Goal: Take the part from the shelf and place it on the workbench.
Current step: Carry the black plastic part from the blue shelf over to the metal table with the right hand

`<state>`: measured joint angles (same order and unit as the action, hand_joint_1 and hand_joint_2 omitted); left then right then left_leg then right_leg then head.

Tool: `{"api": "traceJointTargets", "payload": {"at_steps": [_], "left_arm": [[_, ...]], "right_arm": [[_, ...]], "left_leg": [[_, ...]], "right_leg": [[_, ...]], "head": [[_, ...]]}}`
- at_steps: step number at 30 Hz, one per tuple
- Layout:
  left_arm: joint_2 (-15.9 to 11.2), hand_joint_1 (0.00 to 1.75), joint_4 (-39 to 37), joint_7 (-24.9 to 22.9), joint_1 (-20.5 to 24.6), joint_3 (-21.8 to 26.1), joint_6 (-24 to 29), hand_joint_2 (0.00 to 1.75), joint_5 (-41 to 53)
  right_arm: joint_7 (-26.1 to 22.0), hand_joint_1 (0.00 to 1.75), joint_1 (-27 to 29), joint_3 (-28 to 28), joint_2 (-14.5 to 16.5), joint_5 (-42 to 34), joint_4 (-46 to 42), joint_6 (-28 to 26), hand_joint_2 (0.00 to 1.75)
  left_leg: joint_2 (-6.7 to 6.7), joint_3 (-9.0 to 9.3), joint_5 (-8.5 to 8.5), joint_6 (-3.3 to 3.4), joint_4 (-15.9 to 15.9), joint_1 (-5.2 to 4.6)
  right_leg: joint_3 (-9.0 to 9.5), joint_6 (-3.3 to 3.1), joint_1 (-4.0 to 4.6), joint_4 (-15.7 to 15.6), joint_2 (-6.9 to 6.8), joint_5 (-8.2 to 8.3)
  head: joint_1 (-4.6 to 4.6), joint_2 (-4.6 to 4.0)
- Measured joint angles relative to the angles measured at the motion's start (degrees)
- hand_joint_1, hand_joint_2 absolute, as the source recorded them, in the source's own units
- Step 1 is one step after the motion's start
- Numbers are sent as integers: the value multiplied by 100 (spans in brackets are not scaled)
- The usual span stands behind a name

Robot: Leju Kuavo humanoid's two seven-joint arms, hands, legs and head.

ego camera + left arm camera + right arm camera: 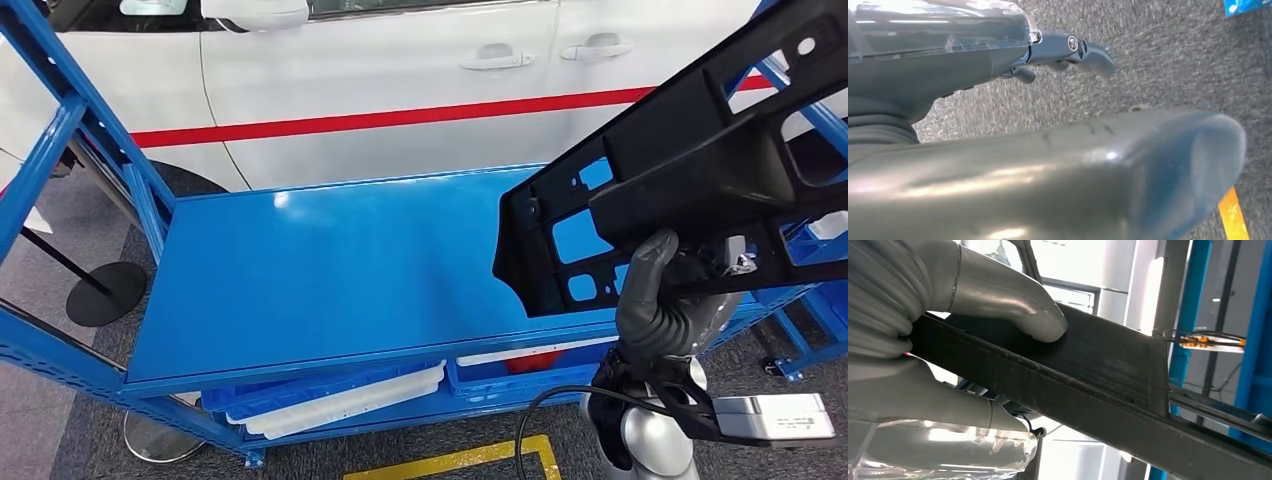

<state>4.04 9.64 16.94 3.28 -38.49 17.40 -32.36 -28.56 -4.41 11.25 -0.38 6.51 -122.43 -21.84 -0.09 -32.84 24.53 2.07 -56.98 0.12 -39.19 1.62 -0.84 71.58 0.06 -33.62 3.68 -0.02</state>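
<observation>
The part (690, 160) is a large black plastic frame with cut-out windows, tilted up over the right end of the blue bench top (330, 270). My right hand (665, 305) grips it from below at its lower edge. In the right wrist view the thumb and fingers of that hand (948, 340) clamp the part's dark ribbed bar (1108, 365). My left hand (1048, 165) hangs over grey carpet, holding nothing, its thumb and dark fingers (1083, 50) apart.
A white car (400, 80) with a red stripe stands right behind the bench. Blue uprights (60, 120) frame the bench's left end. Blue and white bins (330, 395) sit on the lower level. A round black stand base (105, 293) and yellow floor tape (450, 462) lie nearby.
</observation>
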Motion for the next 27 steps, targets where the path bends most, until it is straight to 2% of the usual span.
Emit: {"api": "traceJointTargets", "payload": {"at_steps": [1, 2, 4, 5, 6, 7, 10, 11, 12, 13, 15, 16, 17, 18, 20, 21, 22, 23, 25, 26, 27], "left_arm": [[0, 0, 0, -5, -5, 1, 10, 0, -22], [0, 0, 0, -11, -10, 1, 17, 0, -39], [0, 0, 0, -29, -11, 3, 29, 0, -78], [-1, 0, 0, -39, -7, 5, 41, 0, -93], [-2, 0, 0, -51, -5, 7, 57, 0, -110], [-3, 0, 0, -67, -4, 11, 74, 0, -130], [-32, 0, 0, -26, -29, 34, 0, 0, -174], [-66, 0, 0, 36, -44, 39, -98, 0, -181], [-106, 0, 0, 102, -58, 42, -207, 0, -189], [-154, 0, 0, 157, -67, 44, -302, 0, -199], [-220, 0, 0, 213, -76, 47, -394, 0, -226], [-250, 0, 0, 226, -78, 50, -409, 0, -240], [-272, 0, 0, 236, -83, 53, -414, 0, -252], [-292, 0, 0, 242, -90, 59, -415, 0, -272], [-332, 0, 0, 258, -100, 86, -415, 0, -314], [-353, 0, 0, 270, -107, 107, -416, 0, -338], [-370, 0, 0, 281, -111, 126, -417, 0, -359], [-388, 0, 0, 289, -114, 143, -419, 0, -383], [-399, 0, 0, 295, -116, 169, -421, 0, -416], [-402, 0, 0, 290, -114, 179, -419, 0, -431], [-402, 0, 0, 285, -116, 188, -413, 0, -445]], "right_arm": [[-23, 175, 55, -9, -7, -37, 3, 29, 175], [-47, 175, 97, -14, -15, -74, 7, 58, 175], [-100, 175, 140, -15, -23, -148, 13, 106, 175], [-131, 175, 154, -14, -25, -187, 16, 130, 175], [-165, 175, 175, -13, -25, -223, 21, 151, 175], [-197, 175, 205, -10, -26, -253, 29, 173, 175], [-283, 175, 298, 11, -32, -301, 60, 220, 175], [-312, 175, 315, 35, -34, -303, 66, 225, 175], [-339, 175, 335, 67, -33, -297, 67, 225, 175], [-363, 175, 361, 102, -33, -284, 67, 223, 175], [-392, 175, 439, 156, -33, -262, 67, 219, 175], [-408, 175, 482, 175, -34, -272, 67, 221, 175], [-424, 175, 523, 191, -36, -305, 67, 232, 175], [-446, 175, 563, 203, -39, -375, 67, 264, 175], [-518, 175, 654, 214, -51, -574, 62, 379, 175], [-565, 175, 709, 215, -58, -677, 60, 444, 175], [-615, 175, 772, 215, -64, -757, 57, 494, 175], [-662, 175, 843, 214, -68, -817, 57, 533, 175], [-743, 175, 1013, 196, -81, -914, 53, 604, 175], [-783, 175, 1107, 165, -91, -957, 47, 635, 175], [-821, 175, 1201, 120, -100, -1002, 40, 665, 175]], "left_leg": [[-1, -22, -6, -3, -15, 3], [-2, -47, -11, -10, -37, 9], [-5, -101, -11, -41, -108, 25], [-9, -134, -8, -71, -151, 20], [-15, -164, -11, -107, -184, 14], [-20, -186, -19, -145, -204, 6], [-28, -219, -45, -261, -210, 13], [-27, -260, 45, -296, -287, 23], [-25, -336, 218, -325, -471, 34], [-22, -448, 464, -351, -775, 44], [-19, -682, 929, -383, -1523, 52], [-19, -706, 1044, -385, -1746, 52], [-21, -616, 1052, -372, -1747, 51], [-28, -404, 966, -344, -1507, 48], [-134, 202, 744, -247, -636, 24], [-198, 415, 663, -196, -287, 0], [-243, 531, 622, -157, -83, -25], [-253, 545, 608, -132, -30, -50], [-153, 523, 493, -81, 8, -57], [-99, 503, 429, -45, 48, -44], [-36, 465, 360, -8, 90, -25]], "right_leg": [[-36, 23, -19, 147, -1, -28], [29, 43, -39, 85, -3, 48], [407, 66, -81, -566, -5, 350], [580, 56, -81, -893, 1, 465], [689, 31, -75, -1118, 10, 532], [721, -4, -62, -1215, 19, 550], [668, -147, -46, -1221, 19, 634], [639, -200, -50, -1232, 9, 672], [600, -247, -55, -1244, -2, 715], [550, -279, -52, -1246, -13, 756], [429, -306, -30, -1243, -25, 842], [364, -308, -16, -1241, -22, 890], [303, -304, -3, -1240, -6, 938], [247, -295, 10, -1239, 21, 987], [154, -267, 28, -1241, 88, 1088], [125, -244, 33, -1248, 117, 1138], [106, -215, 30, -1256, 140, 1188], [100, -182, 21, -1272, 163, 1235], [92, -112, 5, -1300, 222, 1308], [64, -86, 9, -1267, 222, 1253], [3, -64, 13, -1138, 201, 1097]], "head": [[0, 0], [0, 0], [1, 0], [1, 0], [1, 0], [1, 0], [2, 0], [2, 0], [2, 0], [2, 0], [2, 0], [2, 0], [2, 0], [2, 0], [2, 1], [2, 1], [2, 1], [3, 1], [2, 0], [2, 0], [1, 0]]}}
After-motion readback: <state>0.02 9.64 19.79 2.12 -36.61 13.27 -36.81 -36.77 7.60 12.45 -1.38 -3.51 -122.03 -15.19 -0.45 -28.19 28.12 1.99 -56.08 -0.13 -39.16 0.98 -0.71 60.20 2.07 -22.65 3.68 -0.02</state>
